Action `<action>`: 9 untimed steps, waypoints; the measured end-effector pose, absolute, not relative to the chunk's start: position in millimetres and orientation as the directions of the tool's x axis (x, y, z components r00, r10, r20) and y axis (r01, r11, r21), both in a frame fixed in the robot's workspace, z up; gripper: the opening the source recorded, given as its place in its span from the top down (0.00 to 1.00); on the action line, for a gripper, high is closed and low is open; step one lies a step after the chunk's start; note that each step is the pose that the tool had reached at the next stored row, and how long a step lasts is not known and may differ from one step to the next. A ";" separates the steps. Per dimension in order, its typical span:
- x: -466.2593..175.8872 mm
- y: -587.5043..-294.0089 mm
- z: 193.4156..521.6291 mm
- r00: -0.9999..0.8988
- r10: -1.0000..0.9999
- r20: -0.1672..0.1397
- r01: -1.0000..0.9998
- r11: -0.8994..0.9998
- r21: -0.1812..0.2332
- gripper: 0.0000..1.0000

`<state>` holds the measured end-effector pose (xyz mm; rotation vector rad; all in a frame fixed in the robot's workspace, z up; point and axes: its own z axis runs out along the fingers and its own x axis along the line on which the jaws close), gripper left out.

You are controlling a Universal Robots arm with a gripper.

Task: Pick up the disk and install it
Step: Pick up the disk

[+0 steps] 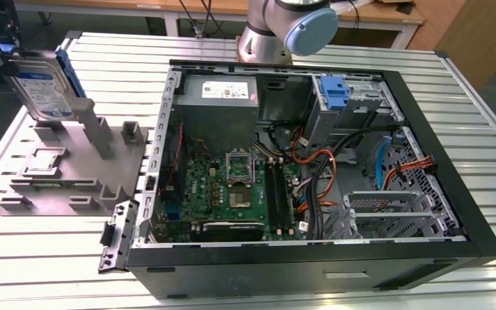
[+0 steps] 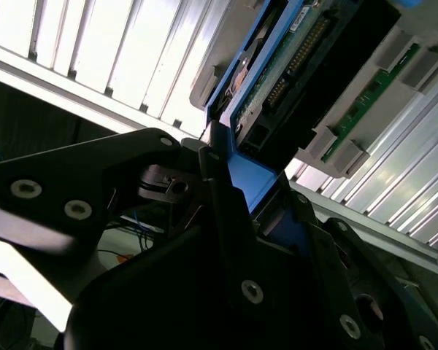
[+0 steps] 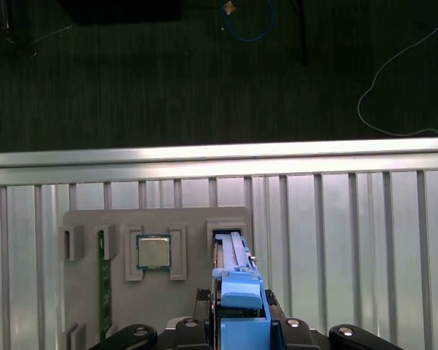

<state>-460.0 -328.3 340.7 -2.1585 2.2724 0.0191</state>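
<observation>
Now gripper (image 3: 241, 325) clamped on upright disk (image 1: 46, 90) at grey holder (image 1: 74, 169) (chip (image 3: 153, 252) in pocket); motherboard (image 1: 230, 194) in case (image 1: 317, 258).

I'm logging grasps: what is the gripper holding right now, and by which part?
The gripper holds the disk, which stands upright, clamped on the blue plastic frame at the disk's top end.

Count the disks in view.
1. The disk, on edge above the grey fixture at the exterior view's left, is gripped by the tool. Others may hide in the case.
</observation>
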 end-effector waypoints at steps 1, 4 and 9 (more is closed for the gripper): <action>-460.0 -328.3 341.0 -0.051 -0.999 -0.014 -0.999 0.051 0.004 0.64; -460.0 -328.3 341.6 -0.051 -0.999 -0.014 -0.999 0.051 0.004 0.64; -460.0 -328.3 343.3 -0.051 -0.999 -0.014 -0.999 0.051 0.004 0.64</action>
